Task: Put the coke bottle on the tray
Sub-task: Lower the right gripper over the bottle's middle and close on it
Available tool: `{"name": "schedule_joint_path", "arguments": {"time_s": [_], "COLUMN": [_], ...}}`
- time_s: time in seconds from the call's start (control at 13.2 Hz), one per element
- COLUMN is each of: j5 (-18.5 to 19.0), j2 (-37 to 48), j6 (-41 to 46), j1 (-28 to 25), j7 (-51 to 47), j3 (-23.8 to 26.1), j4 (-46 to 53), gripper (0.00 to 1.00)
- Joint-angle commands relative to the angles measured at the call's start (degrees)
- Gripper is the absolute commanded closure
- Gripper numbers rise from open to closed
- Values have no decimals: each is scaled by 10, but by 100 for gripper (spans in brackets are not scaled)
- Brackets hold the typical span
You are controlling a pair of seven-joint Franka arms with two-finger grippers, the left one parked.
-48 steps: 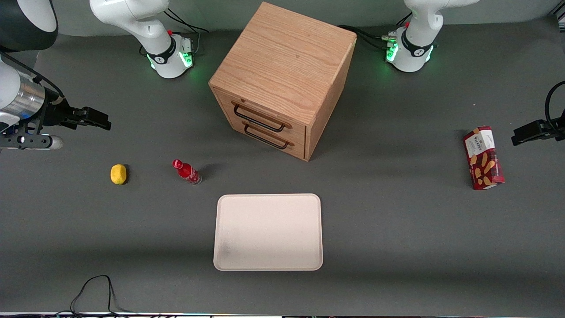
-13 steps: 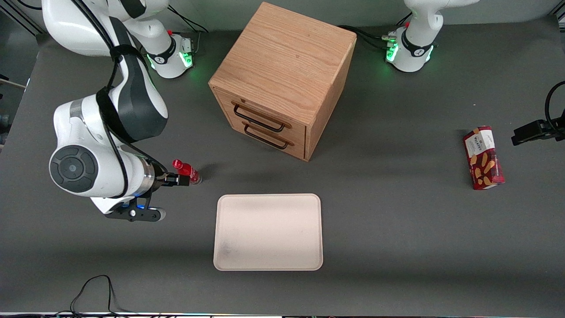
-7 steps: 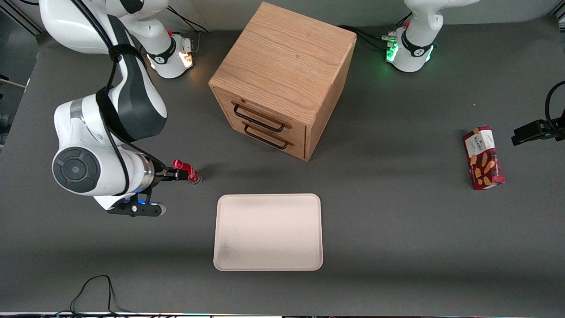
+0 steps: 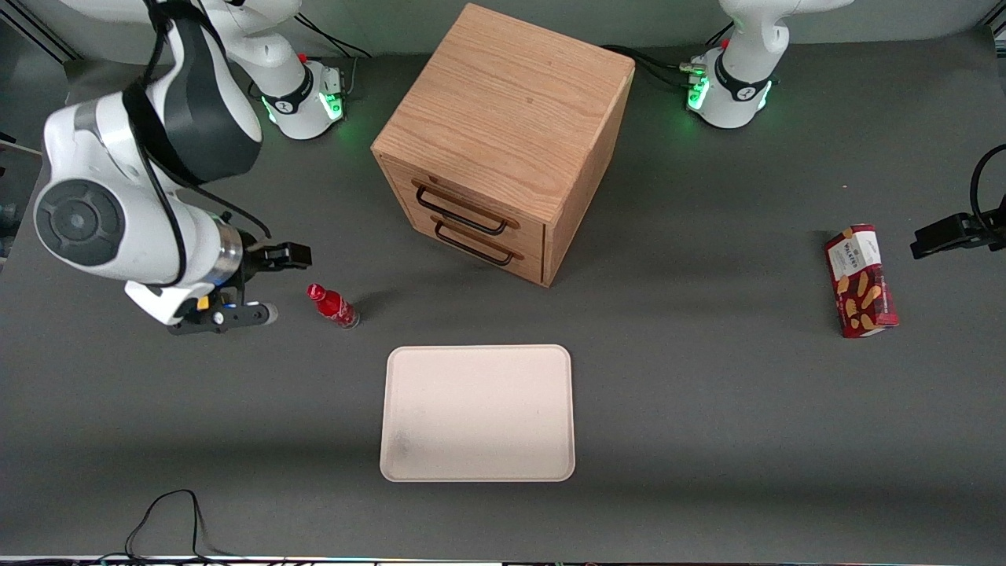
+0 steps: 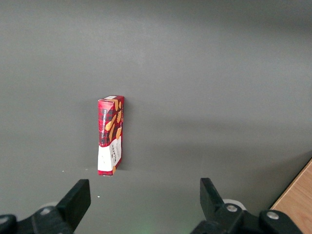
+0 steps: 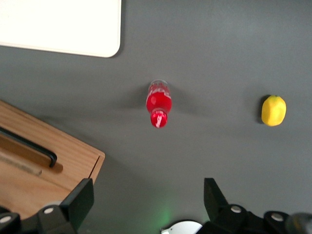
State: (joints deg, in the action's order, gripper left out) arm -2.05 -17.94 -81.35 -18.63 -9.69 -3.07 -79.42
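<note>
The coke bottle (image 4: 333, 306), small with a red label and red cap, rests on the grey table just farther from the front camera than a corner of the tray (image 4: 478, 413). The tray is pale cream-pink and holds nothing. My right gripper (image 4: 292, 255) hangs above the table beside the bottle, a little farther from the front camera, and touches nothing. In the right wrist view my gripper (image 6: 148, 202) is open and empty. The bottle (image 6: 159, 102) lies well ahead of the fingertips (image 6: 82, 197), and a corner of the tray (image 6: 73, 29) also shows.
The wooden drawer cabinet (image 4: 503, 134) stands at the table's middle, farther from the front camera than the tray. A yellow lemon (image 6: 273, 110) lies beside the bottle; my arm hides it in the front view. A red biscuit box (image 4: 860, 281) lies toward the parked arm's end.
My gripper has come down a little and moved across toward the bottle, empty. The bottle stays in the same place on the table.
</note>
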Motion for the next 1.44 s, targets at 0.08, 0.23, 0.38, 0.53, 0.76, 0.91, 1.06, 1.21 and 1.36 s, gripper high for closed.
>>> {"name": "schedule_joint_path", "arguments": {"time_s": [0.08, 0.23, 0.38, 0.53, 0.76, 0.91, 1.06, 1.21, 1.36], "j5": [-2, -2, -2, -2, -2, -2, 1, 4, 6], "j2": [57, 59, 59, 57, 56, 51, 51, 47, 33], "j6": [-28, -58, -108, -153, -232, -280, -318, -348, -364], "j1": [-1, -1, -2, -2, -2, -2, -3, -3, -4], "j7": [18, 18, 18, 19, 19, 20, 20, 20, 20], "j3": [-1, -1, -1, 0, 0, -1, 0, 0, 0], "j4": [-80, -110, -144, -176, -230, -259, -289, -307, -307], "gripper": [0, 0, 0, 0, 0, 0, 0, 0, 0]}}
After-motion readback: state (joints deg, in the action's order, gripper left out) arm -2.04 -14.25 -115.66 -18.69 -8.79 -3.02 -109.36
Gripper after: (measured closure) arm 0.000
